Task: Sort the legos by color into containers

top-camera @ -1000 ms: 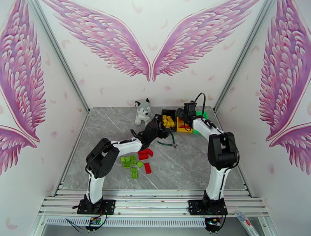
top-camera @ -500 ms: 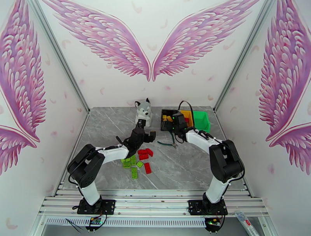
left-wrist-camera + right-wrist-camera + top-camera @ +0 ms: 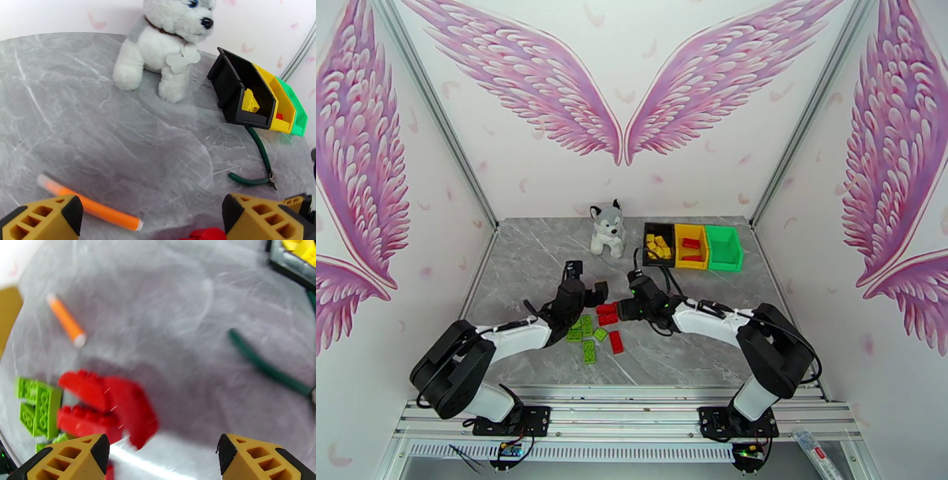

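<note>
Legos (image 3: 112, 400) — red, blurry — by right gripper (image 3: 161, 447), w/ pliers (image 3: 260, 363) half cut off

Red, lime legos (image 3: 607, 318); seemingly marbled table (image 3: 537, 253)

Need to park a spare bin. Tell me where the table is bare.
Bare: the table's left rear, left of the husky plush; the patch before the green bin, behind the right arm; the near strip right of the legos. Crowded: the centre, with legos, orange stick, green-handled pliers and the left arm.

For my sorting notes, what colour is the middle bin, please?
The middle bin is yellow, clearest in the top external view.
</note>
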